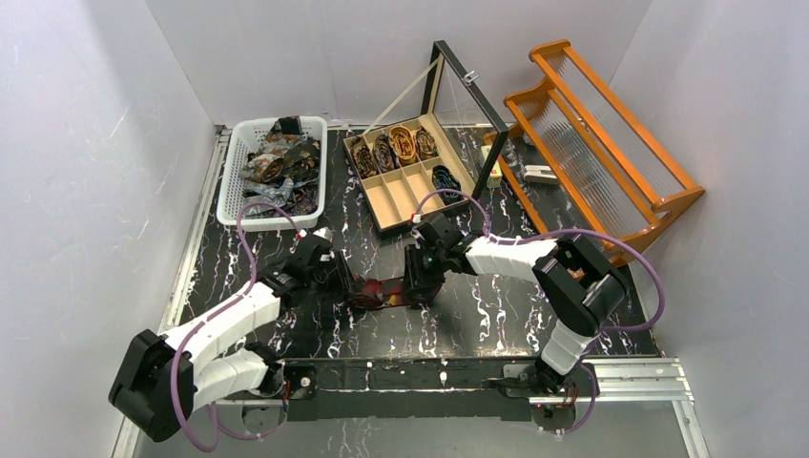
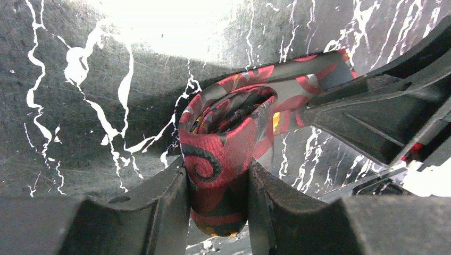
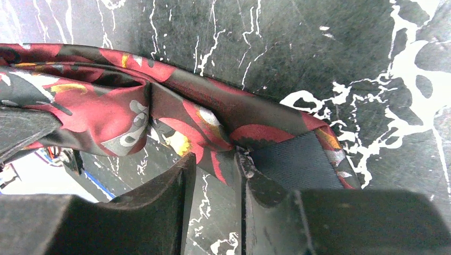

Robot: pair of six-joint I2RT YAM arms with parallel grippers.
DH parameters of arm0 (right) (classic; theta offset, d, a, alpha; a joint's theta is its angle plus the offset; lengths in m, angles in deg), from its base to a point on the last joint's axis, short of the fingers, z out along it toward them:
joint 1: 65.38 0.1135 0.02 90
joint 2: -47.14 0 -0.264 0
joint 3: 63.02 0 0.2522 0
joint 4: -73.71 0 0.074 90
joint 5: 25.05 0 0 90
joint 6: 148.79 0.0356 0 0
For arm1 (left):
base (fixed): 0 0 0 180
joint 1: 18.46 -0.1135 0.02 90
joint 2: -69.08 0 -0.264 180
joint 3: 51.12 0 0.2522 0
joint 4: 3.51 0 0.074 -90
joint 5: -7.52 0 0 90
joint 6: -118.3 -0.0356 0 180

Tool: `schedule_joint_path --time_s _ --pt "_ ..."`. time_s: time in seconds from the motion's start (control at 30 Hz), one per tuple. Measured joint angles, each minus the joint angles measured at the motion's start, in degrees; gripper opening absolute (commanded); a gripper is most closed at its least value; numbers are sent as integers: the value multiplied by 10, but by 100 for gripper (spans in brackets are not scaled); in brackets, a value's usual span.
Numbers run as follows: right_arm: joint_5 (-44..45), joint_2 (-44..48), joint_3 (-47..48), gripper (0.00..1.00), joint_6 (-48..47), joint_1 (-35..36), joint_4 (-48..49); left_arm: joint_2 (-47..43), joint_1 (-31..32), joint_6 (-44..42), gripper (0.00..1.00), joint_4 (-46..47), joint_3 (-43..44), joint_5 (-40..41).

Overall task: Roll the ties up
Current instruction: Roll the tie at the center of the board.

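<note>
- fabric with a satin sheen makes up the red tie (image 2: 223, 143), printed with dark grey swirls and small yellow flecks. one end is wound into a loose oval coil standing on edge, and the rest runs off as a flat, creased strip.
- the red tie lies at the middle of the table on a black felt-like mat (image 1: 496, 315) veined with white like marble, between the two grippers.
- the left gripper (image 2: 218, 175) has its matt black fingers pressed against both sides of the coil, squeezing it.
- the right gripper (image 3: 213, 164) has its fingers only narrowly apart at the lower edge of the strip. i cannot tell whether they pinch the cloth.
- the left arm folds its elbow out to the left, with the forearm angling in toward the centre. the right arm has its elbow raised at the right and its forearm pointing left, so the two grippers face each other closely.
- at the back, a white slotted plastic basket (image 1: 236, 181) holds loose ties (image 1: 281, 162) in a heap.
- a wooden box (image 1: 401, 196) with an open glass lid holds rolled ties (image 1: 404, 143) in its compartments.
- an orange wooden rack (image 1: 601, 134) stands to the right of the box.
</note>
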Motion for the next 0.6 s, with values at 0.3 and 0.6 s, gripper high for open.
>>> schedule_joint_path --time_s 0.3,0.6 --pt "-7 11 1 53 10 2 -16 64 52 -30 33 -120 95 94" --pt "43 79 0 58 27 -10 -42 161 149 -2 30 -262 214 268"
